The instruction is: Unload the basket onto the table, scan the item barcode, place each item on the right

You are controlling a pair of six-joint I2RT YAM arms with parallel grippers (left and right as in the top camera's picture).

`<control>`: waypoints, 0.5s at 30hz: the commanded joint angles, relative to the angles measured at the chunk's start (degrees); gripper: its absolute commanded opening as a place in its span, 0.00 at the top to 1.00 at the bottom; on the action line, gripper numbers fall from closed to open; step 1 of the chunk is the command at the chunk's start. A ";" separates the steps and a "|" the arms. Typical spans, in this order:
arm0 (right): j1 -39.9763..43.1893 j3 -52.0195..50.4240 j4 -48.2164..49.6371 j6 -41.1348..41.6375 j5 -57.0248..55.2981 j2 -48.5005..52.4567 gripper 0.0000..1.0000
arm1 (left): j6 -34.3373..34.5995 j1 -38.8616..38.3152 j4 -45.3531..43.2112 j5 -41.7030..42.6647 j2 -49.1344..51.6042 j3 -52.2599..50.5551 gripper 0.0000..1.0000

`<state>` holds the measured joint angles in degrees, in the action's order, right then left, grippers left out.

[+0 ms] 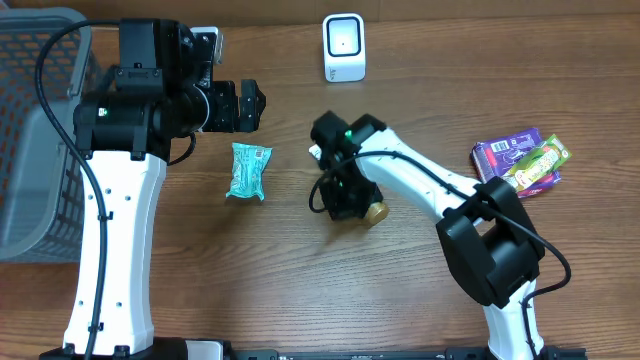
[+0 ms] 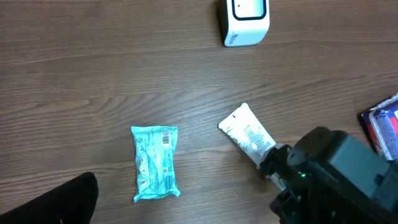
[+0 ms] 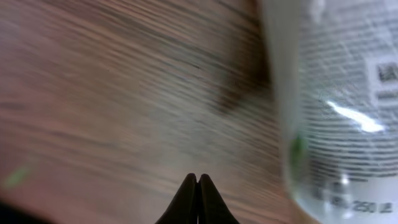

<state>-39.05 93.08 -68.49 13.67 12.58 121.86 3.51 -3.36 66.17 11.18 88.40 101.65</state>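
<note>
Though parked right beside the tube (image 1: pixel 372 212) at the centre of the overhead frame, well below the scanner (image 1: pixel 344 47), holding nothing at the right jaws: pressed fully together on air, with the tube's printed body off to their right in the right wrist view. Could shove or roll the tube across the worktop (image 1: pixel 290 290) if swept sideways like that, so probably need spreading first. Could also slip off the rounded, glossy body on closing, or take it with the coded face turned away from the scanner and get no read. Might drag the loose cable looped along the right arm (image 1: pixel 420 178) during a lift. Spread wide and empty at the left jaws, upper left of the overhead frame, near the teal packet (image 1: pixel 247 172); could knock it if lowered carelessly. Counted, largest first: one grey basket (image 1: pixel 30 150) at the left edge; two arms, including the left arm (image 1: pixel 120 210); one white scanner; one gold-capped tube; one teal packet; two snack packs at the right edge, one purple pack (image 1: pixel 505 150) and one green-yellow pack (image 1: pixel 540 165), overlapping.
</note>
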 commanded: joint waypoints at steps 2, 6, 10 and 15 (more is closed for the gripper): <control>2.47 -3.15 0.55 6.38 -16.59 -1.31 0.96 | 0.79 -0.04 -0.07 0.28 0.35 0.63 0.00; 5.75 -3.15 2.73 9.29 -29.05 -1.31 0.96 | 0.79 -0.04 -0.07 0.28 0.35 0.63 0.00; 10.23 -3.15 13.35 6.69 -30.97 -1.31 0.96 | 0.79 -0.04 -0.07 0.28 0.35 0.61 0.00; 14.60 -3.15 27.23 5.38 -30.73 -1.18 0.96 | 0.79 -0.04 -0.07 0.28 0.35 0.61 0.00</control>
<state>-26.48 89.76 -45.32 19.75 -15.81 121.86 3.51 -3.36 66.17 11.18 88.40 101.65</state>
